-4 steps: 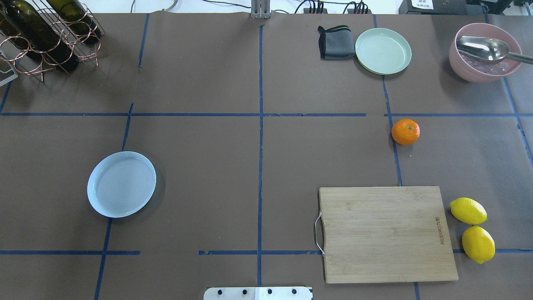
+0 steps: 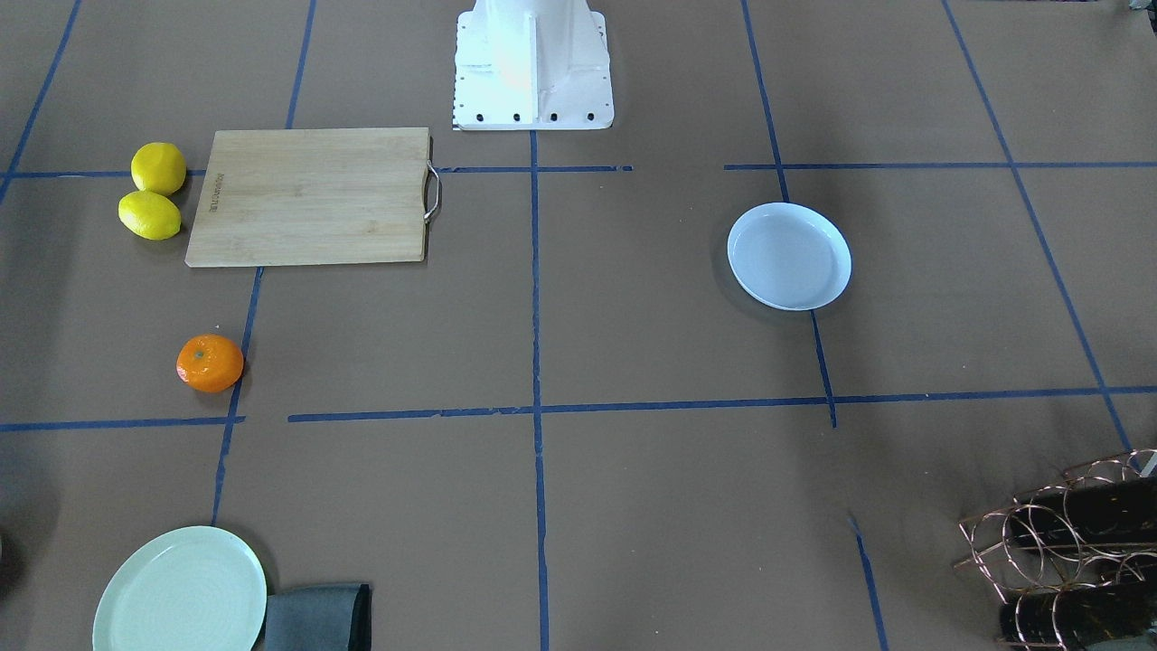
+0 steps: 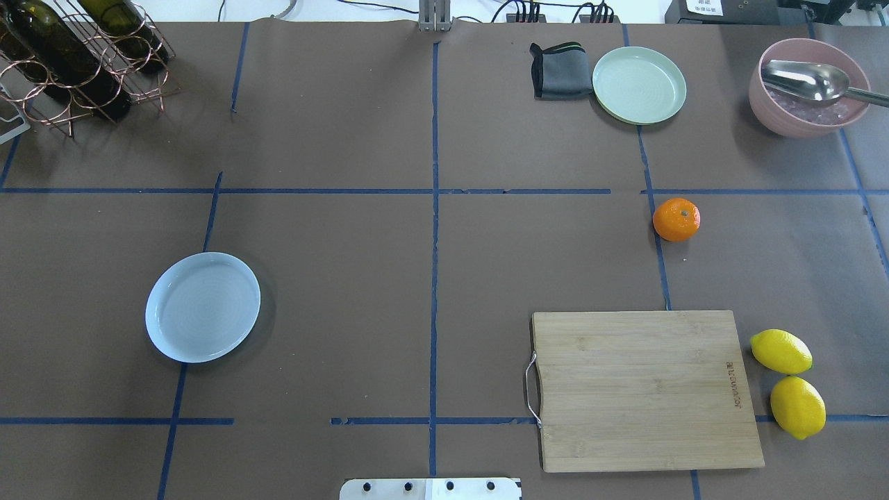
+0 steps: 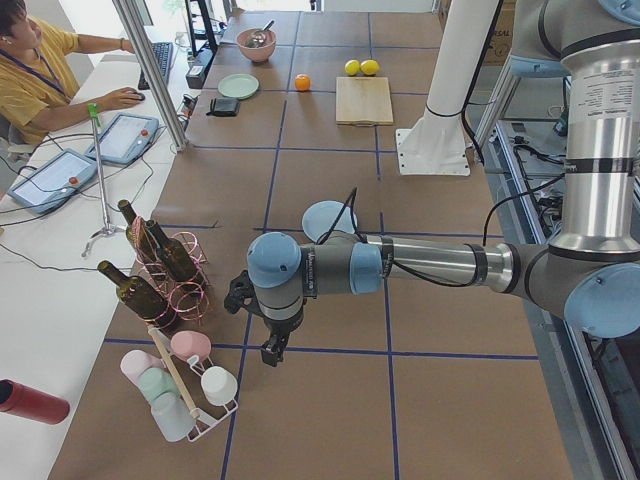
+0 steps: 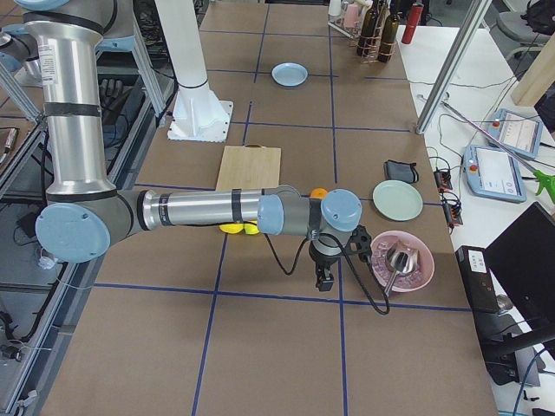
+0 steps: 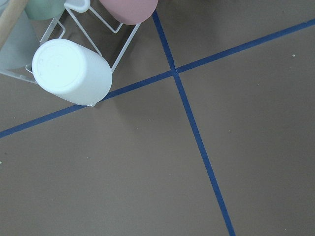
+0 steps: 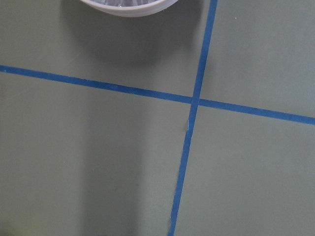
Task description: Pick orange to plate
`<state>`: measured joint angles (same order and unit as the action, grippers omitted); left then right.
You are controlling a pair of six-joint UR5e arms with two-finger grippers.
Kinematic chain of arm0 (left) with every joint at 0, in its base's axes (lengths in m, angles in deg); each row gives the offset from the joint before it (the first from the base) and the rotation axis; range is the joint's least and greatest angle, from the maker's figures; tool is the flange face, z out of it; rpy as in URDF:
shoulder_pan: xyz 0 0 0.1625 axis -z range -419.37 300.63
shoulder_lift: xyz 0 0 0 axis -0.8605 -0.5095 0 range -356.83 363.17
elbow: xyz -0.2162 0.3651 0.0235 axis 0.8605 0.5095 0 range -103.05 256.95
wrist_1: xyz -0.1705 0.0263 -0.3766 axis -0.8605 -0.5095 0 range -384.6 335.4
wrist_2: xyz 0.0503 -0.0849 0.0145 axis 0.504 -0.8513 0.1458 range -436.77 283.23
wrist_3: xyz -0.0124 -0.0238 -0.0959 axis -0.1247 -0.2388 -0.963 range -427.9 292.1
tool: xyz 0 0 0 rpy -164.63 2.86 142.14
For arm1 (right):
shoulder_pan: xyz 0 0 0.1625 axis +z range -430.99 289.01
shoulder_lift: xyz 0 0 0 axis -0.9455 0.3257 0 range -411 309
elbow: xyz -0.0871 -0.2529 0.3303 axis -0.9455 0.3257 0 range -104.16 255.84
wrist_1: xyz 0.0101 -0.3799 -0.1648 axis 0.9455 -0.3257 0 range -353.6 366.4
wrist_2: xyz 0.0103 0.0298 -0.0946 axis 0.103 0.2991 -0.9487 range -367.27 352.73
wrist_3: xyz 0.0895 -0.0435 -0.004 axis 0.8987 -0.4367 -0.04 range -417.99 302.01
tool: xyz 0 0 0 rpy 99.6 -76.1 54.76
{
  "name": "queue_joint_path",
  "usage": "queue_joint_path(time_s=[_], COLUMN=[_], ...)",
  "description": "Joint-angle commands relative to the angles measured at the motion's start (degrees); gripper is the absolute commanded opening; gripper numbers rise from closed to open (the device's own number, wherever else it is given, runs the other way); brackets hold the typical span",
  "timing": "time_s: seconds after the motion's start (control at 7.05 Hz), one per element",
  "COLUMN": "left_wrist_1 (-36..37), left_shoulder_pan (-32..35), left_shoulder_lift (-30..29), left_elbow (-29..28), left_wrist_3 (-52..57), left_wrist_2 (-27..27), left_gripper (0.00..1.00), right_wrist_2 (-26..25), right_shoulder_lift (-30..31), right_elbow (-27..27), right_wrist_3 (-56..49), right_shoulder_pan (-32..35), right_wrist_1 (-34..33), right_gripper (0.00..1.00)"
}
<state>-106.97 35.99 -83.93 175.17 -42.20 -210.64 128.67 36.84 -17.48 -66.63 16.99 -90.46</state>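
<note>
A brown paper-covered bench (image 3: 347, 278) is marked into squares with blue tape. The orange (image 3: 676, 219) sits on the bench on the robot's right half, just beside a blue tape line, between a pale green plate (image 3: 639, 85) farther from the robot and a wooden cutting board (image 3: 646, 389) nearer to it. The plate (image 3: 203, 307), pale bluish-white, lies on the robot's left half, well apart from the orange. Two lemons (image 3: 781, 351) rest touching each other just beside the cutting board's outer edge. A folded grey cloth (image 3: 559, 69) lies against the green plate, and a pink bowl (image 3: 771, 111) holding a metal spoon (image 3: 806, 80) stands in the far right corner. A copper wire rack with dark bottles (image 3: 83, 62) fills the far left corner. The left hand (image 4: 272, 350) points down above the bench near a white rack of cups (image 4: 185, 390); the right hand (image 5: 323, 279) points down just beside the pink bowl. Both appear only in side views, so whether they are released or clenched cannot be told.
</note>
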Motion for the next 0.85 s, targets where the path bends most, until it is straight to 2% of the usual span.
queue_joint_path(time_s=[0.0, 0.43, 0.57, 0.71], left_wrist_1=[0.01, -3.83, -6.99, -8.32], left_shoulder_pan=[0.0, -0.17, -0.87, -7.67], left_shoulder_lift=[0.17, 0.88, 0.96, 0.44], left_elbow=[2.66, 2.07, 2.24, 1.54], left_wrist_3=[-1.26, -1.44, -3.44, -9.47], left_wrist_2=[-0.16, -0.25, -7.3, -9.37], left_gripper=[1.0, 1.0, 1.0, 1.0], right_wrist_2=[0.98, 1.34, 1.34, 1.43], right_shoulder_lift=[-0.04, 0.66, 0.84, 1.54], right_elbow=[-0.02, -0.02, -0.02, 0.15], right_wrist_3=[0.03, -0.06, -0.41, -0.5], right_shoulder_pan=[0.0, 0.0, -0.09, -0.44], right_wrist_1=[0.0, 2.89, 4.73, 6.75], right_gripper=[1.0, 1.0, 1.0, 1.0])
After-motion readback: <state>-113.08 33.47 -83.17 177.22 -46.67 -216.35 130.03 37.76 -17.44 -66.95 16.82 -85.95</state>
